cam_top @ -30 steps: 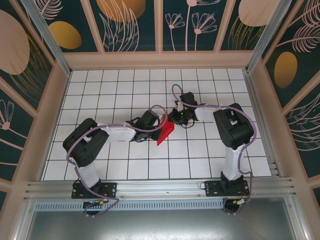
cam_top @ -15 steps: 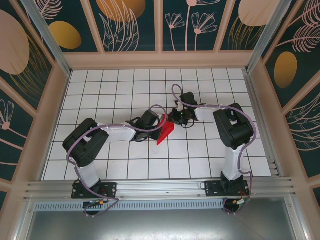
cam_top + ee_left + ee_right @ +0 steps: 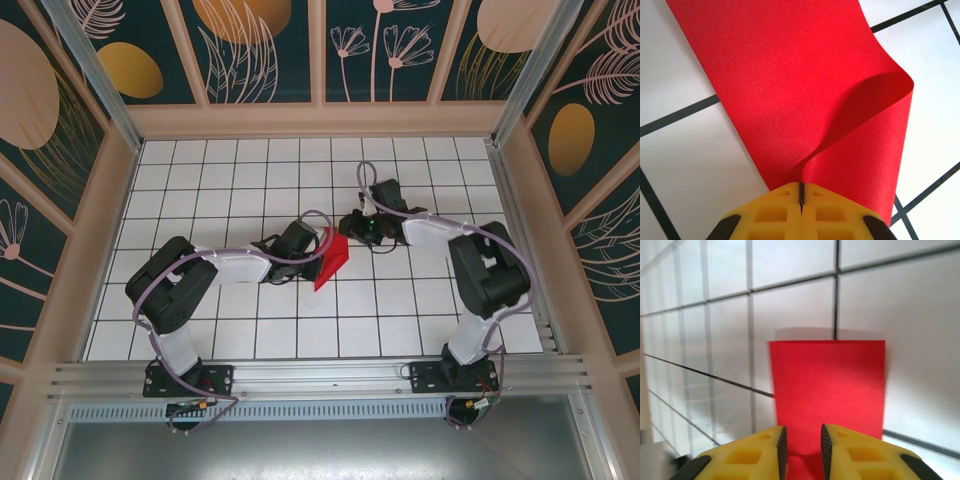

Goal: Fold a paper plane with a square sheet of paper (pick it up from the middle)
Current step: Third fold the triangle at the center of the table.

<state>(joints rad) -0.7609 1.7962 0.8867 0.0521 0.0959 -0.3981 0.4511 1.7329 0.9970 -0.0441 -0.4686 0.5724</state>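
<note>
The square sheet of paper (image 3: 331, 266) is bright red and folded over on itself, lying on the white grid table (image 3: 240, 180) near the middle, with a pointed near end. In the left wrist view the paper (image 3: 790, 75) curls up in a loose loop from its flat layer. My left gripper (image 3: 801, 189) is shut on the edge of that raised fold, and in the top view it (image 3: 316, 244) sits at the paper's left side. My right gripper (image 3: 801, 442) stands open at the sheet's far end, with the red paper (image 3: 827, 385) lying ahead of and under its yellow fingertips; it (image 3: 350, 232) sits just right of the sheet.
Wooden walls and aluminium posts (image 3: 515, 110) ring the table. Both arm bases are bolted to the near rail (image 3: 320, 378). Purple cables loop over the arms. Bare tiles lie in front of and behind the paper.
My right gripper has opened and let go of the paper, and the right arm has swung a little right and back. The left gripper and the paper have stayed put.
</note>
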